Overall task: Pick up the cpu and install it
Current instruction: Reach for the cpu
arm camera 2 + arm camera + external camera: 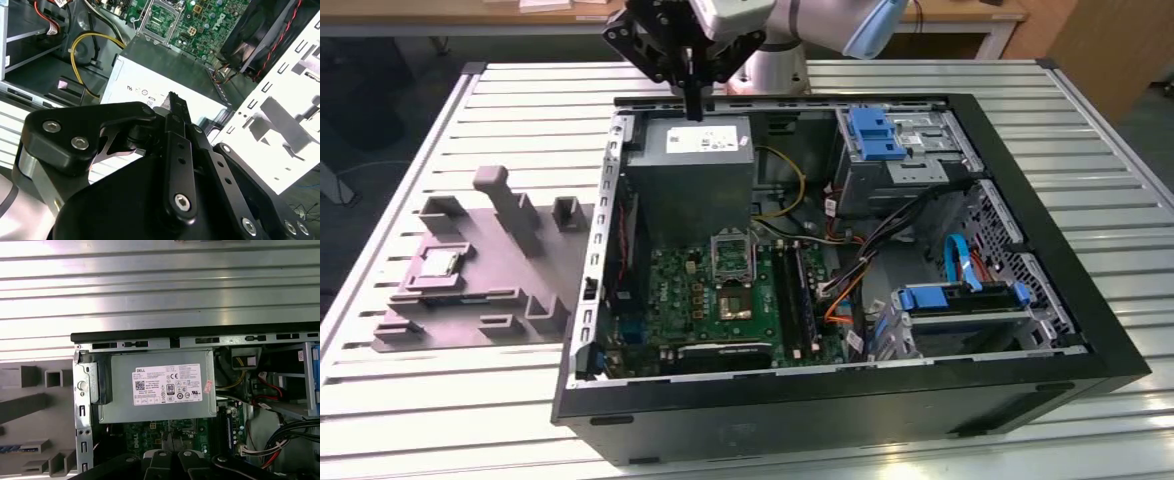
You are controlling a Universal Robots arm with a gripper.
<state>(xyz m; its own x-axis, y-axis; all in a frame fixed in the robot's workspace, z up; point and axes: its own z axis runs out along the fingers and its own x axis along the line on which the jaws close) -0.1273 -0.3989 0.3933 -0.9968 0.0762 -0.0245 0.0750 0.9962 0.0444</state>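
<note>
One gripper (696,106), black, hangs at the top centre of the exterior view, over the rear edge of the open computer case (854,410). I log its fingers as drawn together to a single narrow tip, with nothing held between them.

One cpu (442,264), a small pale square. It lies flat in a recess of the grey-purple tray (487,290) at the exterior view's left, at mid-height. It is outside the case and well apart from the gripper.

One power supply (691,175), a grey box with a white label, sits just below the gripper tip in the frame.

One socket (731,252), metal-framed with a dark centre. I place it on the green motherboard (707,300), just below the power supply in the frame.

One slatted metal table (454,400) carries both tray and case.
</note>
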